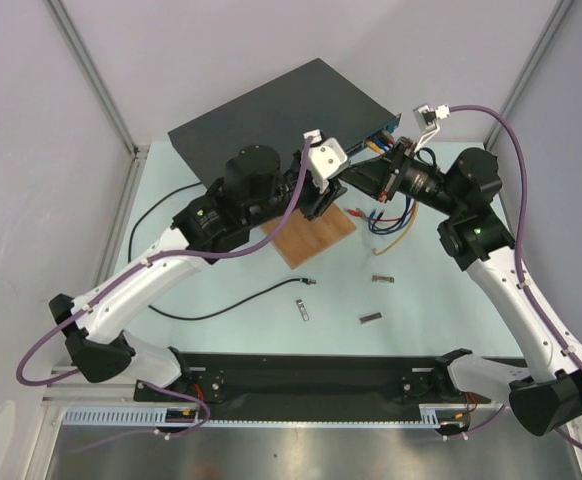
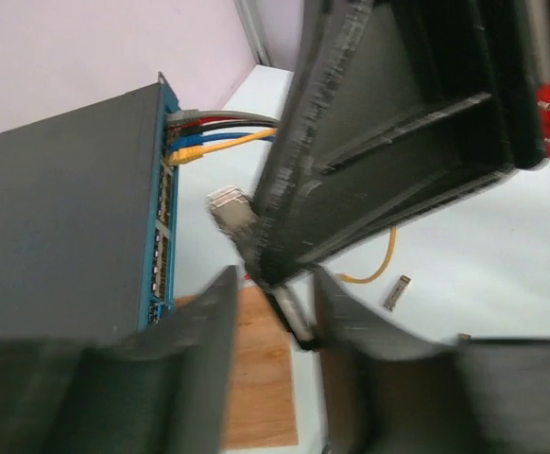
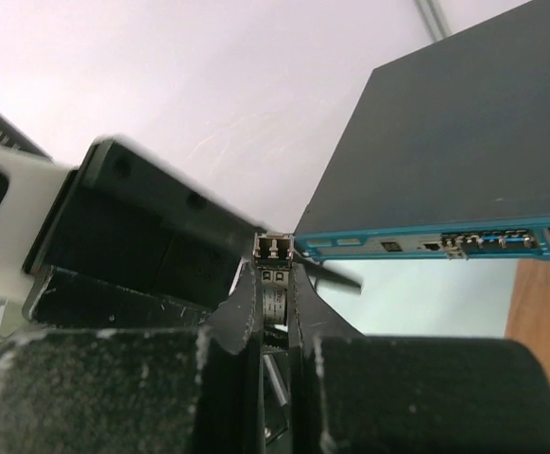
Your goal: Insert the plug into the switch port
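Brown square wooden board (image 1: 316,240) flat on pale green tabletop (image 1: 421,300). Three small silver metal sticks (image 1: 302,311) lie on its near side. A fourth silver stick (image 3: 273,284) is raised over its far edge. Yellow, blue and red cables (image 1: 391,222) just right.

I see my pale mint-tinted table top (image 1: 431,300) carrying a big flat dark-grey box (image 1: 271,110) at the far middle. A square brown wooden board (image 1: 316,238) lies just nearer. Blue, red and yellow cables (image 1: 391,224) trail right of the board. Nearer still lie a thin black cable (image 1: 231,305) on the left and three small silver metal sticks (image 1: 371,318).
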You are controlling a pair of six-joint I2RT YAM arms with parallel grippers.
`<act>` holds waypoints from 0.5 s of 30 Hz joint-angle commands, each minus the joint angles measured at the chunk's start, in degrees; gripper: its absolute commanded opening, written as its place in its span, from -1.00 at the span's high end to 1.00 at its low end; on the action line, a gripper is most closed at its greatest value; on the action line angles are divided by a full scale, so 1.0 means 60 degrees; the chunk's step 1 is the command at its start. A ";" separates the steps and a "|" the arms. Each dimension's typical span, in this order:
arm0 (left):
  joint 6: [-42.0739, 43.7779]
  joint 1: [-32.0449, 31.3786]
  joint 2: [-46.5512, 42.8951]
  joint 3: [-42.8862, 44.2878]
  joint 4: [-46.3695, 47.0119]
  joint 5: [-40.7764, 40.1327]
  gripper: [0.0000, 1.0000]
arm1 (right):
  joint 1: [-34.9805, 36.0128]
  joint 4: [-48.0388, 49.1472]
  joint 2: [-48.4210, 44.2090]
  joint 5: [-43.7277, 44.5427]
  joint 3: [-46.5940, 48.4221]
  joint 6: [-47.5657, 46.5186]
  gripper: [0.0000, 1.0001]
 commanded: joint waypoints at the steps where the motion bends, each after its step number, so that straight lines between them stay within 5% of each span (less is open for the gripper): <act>1: 0.0135 -0.0049 -0.0069 0.0267 0.0373 -0.0417 0.30 | 0.0077 0.0256 -0.0146 0.0083 -0.0008 -0.0146 1.00; 4: 0.0296 -0.0049 -0.0259 0.0003 0.0505 -0.0637 0.61 | 0.0077 -0.0008 -0.0146 0.0025 0.0006 -0.0263 1.00; 7: 0.0530 -0.0049 -0.0376 -0.0173 0.0418 -0.0564 0.89 | 0.0033 -0.0578 -0.0190 0.0025 0.0065 -0.0657 0.79; 10: 0.0808 -0.0049 -0.0625 -0.0465 0.0227 -0.0520 1.00 | -0.0332 -0.1369 -0.0292 -0.0295 0.0109 -0.1185 0.42; 15: 0.1906 -0.0049 -0.1399 -0.1169 0.0080 -0.0256 0.99 | -0.1838 -0.2993 -0.0249 -0.2125 0.0808 -0.2209 -0.62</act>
